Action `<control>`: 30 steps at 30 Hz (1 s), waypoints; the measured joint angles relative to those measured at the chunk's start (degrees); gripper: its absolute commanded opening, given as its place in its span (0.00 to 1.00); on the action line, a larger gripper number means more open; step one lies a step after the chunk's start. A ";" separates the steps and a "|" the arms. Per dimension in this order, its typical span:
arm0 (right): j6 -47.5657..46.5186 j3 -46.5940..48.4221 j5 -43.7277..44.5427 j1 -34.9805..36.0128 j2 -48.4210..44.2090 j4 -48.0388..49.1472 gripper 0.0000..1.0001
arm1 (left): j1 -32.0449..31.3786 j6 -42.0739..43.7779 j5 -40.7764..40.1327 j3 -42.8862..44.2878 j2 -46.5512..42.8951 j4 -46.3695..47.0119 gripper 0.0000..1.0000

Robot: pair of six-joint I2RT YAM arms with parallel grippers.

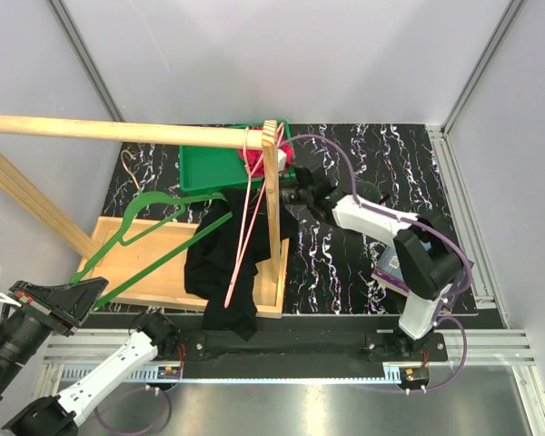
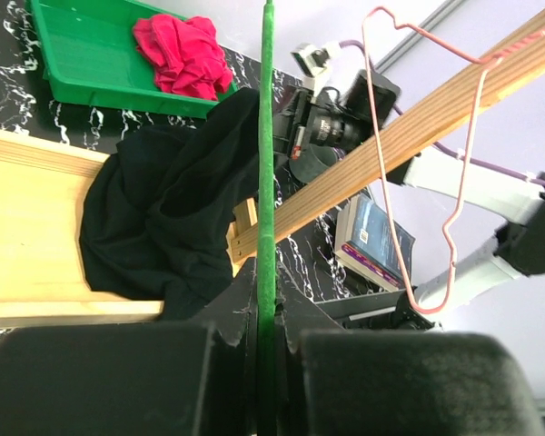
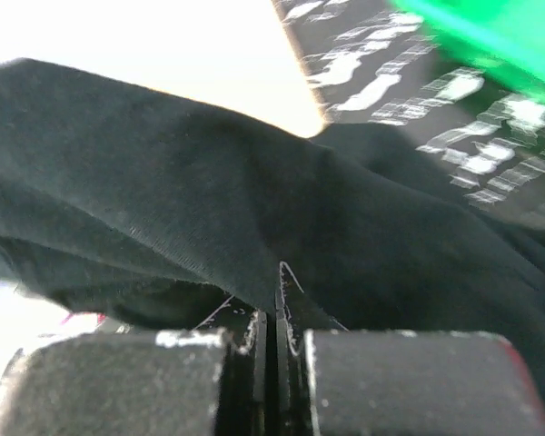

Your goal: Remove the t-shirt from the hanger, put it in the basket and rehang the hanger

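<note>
**A:** How is the left arm posed?

**B:** It sits at the lower left of the overhead view. Its white link slants down toward the corner and the black wrist folds back up to face right. The left gripper (image 2: 266,318) is clamped on the thin bar of the green hanger (image 2: 266,136), which runs straight up the middle of its wrist view.

**A:** And the right arm?

**B:** It stands upright from its base at the lower right, bends at the elbow, and stretches its white forearm up and left to the wooden post (image 1: 272,209). The right gripper (image 3: 280,327) is closed, with a small fold of the black t-shirt (image 1: 220,263) pinched between its tips.

**A:** Where does the shirt lie?

**B:** It lies in the centre of the overhead view, draped over the right end of the wooden tray (image 1: 136,263) and spilling past the tray's near edge. The far end of the hanger disappears into the shirt's upper part.

**A:** What is around it?

**B:** A green bin (image 1: 204,168) holding a red cloth (image 2: 182,54) sits above it in the frame. A pink wire hanger (image 2: 372,91) hangs from the wooden rail (image 1: 118,132).
</note>
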 measured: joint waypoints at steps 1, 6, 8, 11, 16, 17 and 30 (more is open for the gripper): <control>1.11 -0.98 2.80 -0.35 -1.05 -0.02 0.00 | 0.00 0.02 -0.28 0.02 0.00 0.02 0.00; 8.92 -7.63 11.93 -7.76 -7.78 -0.04 0.00 | -0.48 -0.24 -2.43 0.09 -0.44 0.15 0.00; 10.86 -9.79 13.79 -11.58 -9.53 -0.15 0.00 | -0.90 -0.79 -3.13 0.09 -1.09 0.11 0.00; 12.79 -12.20 15.45 -14.91 -11.19 -0.59 0.00 | -2.12 -1.57 -4.07 0.09 -2.38 0.13 0.00; 13.86 -14.19 15.23 -14.05 -13.00 -1.07 0.00 | -3.85 -2.69 -5.25 0.07 -2.71 1.60 0.00; 14.03 -14.49 15.19 -13.99 -13.55 -1.20 0.00 | -4.07 -2.80 -5.62 0.09 -2.56 2.34 0.00; 13.46 -15.63 15.15 -13.99 -19.12 -1.84 0.00 | -7.02 -7.61 -12.94 3.34 5.07 11.65 0.00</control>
